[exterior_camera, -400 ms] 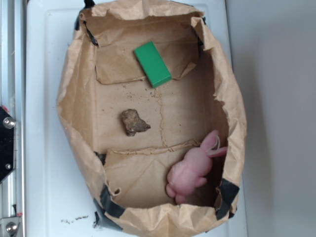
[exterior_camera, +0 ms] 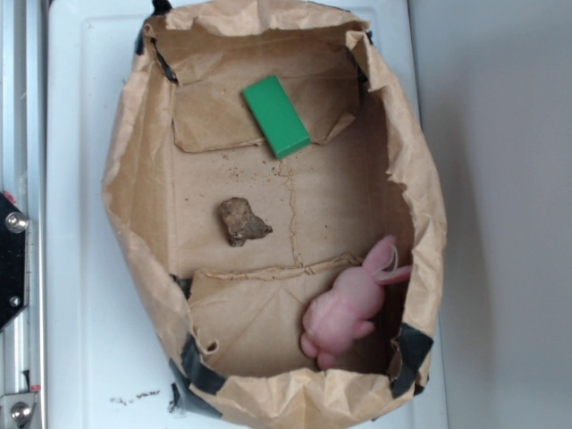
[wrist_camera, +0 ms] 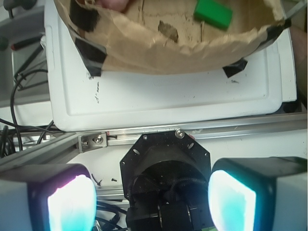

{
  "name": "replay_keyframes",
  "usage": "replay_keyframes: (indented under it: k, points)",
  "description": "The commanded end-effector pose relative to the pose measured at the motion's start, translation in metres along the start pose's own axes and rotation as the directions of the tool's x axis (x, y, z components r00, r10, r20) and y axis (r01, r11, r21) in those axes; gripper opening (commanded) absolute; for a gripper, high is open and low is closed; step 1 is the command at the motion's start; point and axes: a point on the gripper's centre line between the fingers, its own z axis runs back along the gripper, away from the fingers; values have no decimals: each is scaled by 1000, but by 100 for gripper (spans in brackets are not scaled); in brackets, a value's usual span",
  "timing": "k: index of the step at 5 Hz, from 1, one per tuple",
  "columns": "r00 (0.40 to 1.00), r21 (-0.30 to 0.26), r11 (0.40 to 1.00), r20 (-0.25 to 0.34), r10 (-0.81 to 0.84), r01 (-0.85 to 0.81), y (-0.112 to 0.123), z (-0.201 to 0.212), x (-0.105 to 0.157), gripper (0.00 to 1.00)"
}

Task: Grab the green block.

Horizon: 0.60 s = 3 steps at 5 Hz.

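Green block [exterior_camera: 276, 115]: we find it flat in the paper bag [exterior_camera: 134, 161], far end.
End effector [wrist_camera: 151, 199]: spread, empty, seemingly well short of the bag.
Progress: nothing grasped; approach and grab remain.

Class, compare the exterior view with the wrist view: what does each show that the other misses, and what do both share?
Only the exterior view shows the whole pink plush bunny and the bag's entire floor. Only the wrist view shows the pincer, its two pads wide apart and holding nothing, above the robot's black base and an aluminium rail. Both show the green block, the brown lump, the paper bag and the white tray.
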Motion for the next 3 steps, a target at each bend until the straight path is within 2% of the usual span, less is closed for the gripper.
replay_keyframes:
  k: [1,2,3]
  points:
    - [994,20,996,62,85,-86,11,-8,96,100]
    - [994,32,996,71,-85,83,20,-21,124,100]
    - [940,25,945,99,-328,327,31,-37,135,100]
